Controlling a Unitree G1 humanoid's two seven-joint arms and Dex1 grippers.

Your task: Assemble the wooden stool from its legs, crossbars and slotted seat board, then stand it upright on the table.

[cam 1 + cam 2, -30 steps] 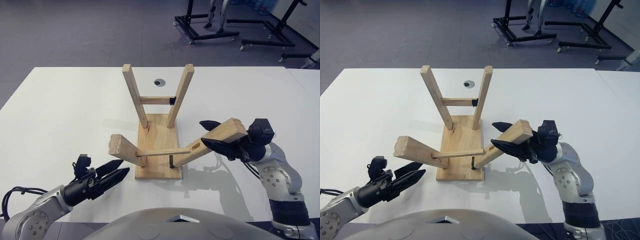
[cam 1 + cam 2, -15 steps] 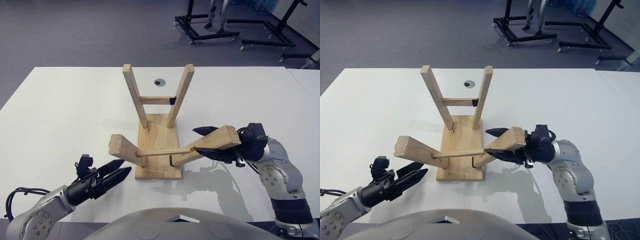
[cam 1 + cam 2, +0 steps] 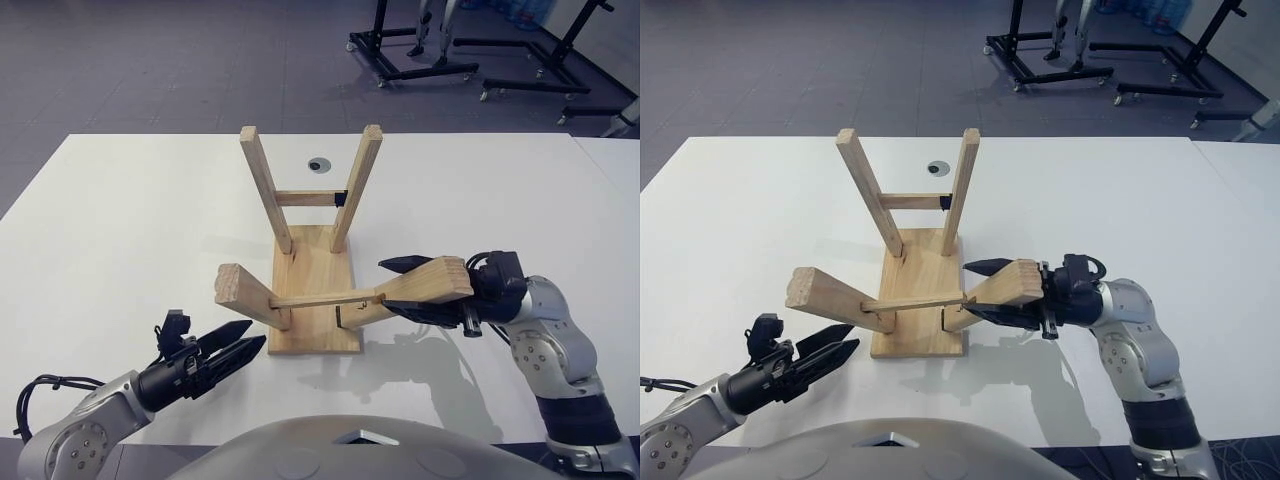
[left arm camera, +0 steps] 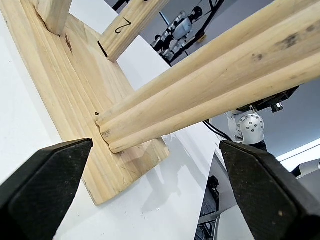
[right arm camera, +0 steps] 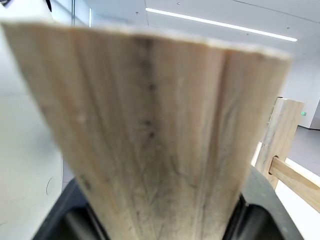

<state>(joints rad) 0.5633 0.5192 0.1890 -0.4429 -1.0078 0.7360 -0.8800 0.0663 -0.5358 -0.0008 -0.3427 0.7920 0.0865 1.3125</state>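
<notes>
Numeral "2" handwritten on side of leg, just above joint with seat board.

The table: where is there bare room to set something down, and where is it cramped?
Free: the wide stretch of table left of the seat board, past the left gripper; also the far right corner. Crowded: the board's near end, with the tilted leg in the right gripper, the crossbar and the left gripper close by.
</notes>
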